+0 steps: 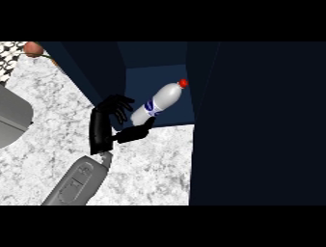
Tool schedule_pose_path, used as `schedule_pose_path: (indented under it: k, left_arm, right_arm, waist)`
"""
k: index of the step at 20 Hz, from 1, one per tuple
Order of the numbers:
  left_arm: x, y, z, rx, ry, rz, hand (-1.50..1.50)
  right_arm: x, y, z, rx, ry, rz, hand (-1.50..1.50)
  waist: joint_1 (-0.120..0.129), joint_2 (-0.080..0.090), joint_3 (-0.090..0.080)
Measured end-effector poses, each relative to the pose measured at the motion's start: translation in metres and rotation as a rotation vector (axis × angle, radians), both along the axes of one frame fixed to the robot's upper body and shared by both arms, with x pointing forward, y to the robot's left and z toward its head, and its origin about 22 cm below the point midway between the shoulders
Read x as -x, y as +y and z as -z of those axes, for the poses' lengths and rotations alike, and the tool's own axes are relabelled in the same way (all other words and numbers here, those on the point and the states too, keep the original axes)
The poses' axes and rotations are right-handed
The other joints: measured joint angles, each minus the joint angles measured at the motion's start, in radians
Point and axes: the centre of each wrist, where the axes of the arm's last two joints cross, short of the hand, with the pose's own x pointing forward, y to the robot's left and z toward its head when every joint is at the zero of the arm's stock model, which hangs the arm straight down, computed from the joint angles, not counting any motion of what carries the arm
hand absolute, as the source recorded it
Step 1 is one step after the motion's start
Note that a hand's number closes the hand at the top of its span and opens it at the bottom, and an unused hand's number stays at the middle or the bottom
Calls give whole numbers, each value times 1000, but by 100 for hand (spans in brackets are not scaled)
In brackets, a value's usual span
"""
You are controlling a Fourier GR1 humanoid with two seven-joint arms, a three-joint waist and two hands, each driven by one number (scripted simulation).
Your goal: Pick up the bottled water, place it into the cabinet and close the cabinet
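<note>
The bottled water [160,100] is white with a blue label and a red cap. It lies tilted, cap pointing up and to the right, over the lighter blue inside of the dark cabinet [167,65]. My left hand [100,126] is at the bottle's lower end. Its fingers [118,105] curl along the bottle's left side and the thumb [136,132] sits against its base. The right hand shows nowhere.
A large dark cabinet door [265,125] stands open and fills the right side, and another dark panel [84,65] slants at the left of the opening. The marble counter [152,169] runs below. A grey rounded object sits at the left, with a reddish object [32,47] at the top left.
</note>
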Motion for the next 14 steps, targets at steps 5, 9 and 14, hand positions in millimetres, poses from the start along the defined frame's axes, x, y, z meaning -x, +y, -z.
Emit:
schedule_pose_path:
  k: [5,9,14]
  left_arm:
    - [-1,-5,2,-27,28,-2,-150]
    - [-12,-22,-2,8,87,-6,-150]
    - [-17,-31,-2,38,93,-42,-150]
  right_arm:
    - [1,0,1,-6,-3,-7,-150]
    - [2,0,0,-4,-6,-9,-150]
    - [1,-1,0,-4,-9,-6,-150]
  waist:
    - [-10,3,2]
    - [-18,10,-2]
    - [-5,8,-3]
